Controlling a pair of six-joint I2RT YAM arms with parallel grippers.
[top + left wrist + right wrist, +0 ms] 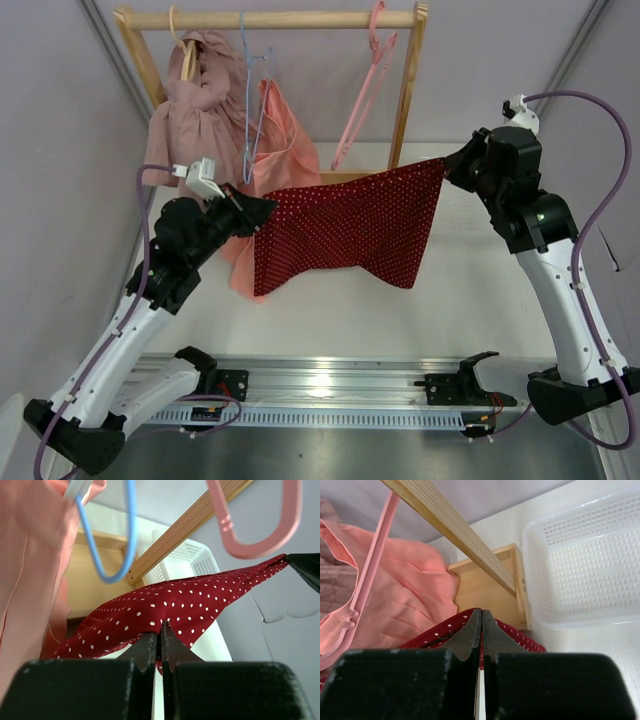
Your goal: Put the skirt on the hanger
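White table beneath a wooden rack. Left gripper, centre left on a bent, raised arm, has its jaws pressed together on one top corner of the skirt. Right gripper, upper right on a folded arm, pinches the opposite corner. The skirt hangs spread between them, mid-frame. The hanger hangs from the rail, upper centre-right.

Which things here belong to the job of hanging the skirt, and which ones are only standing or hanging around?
For the job: skirt, pink hanger, left pincer, right pincer, both shut on the skirt.

Only around: salmon-pink garment, dusty-pink garment, blue hanger, white basket.
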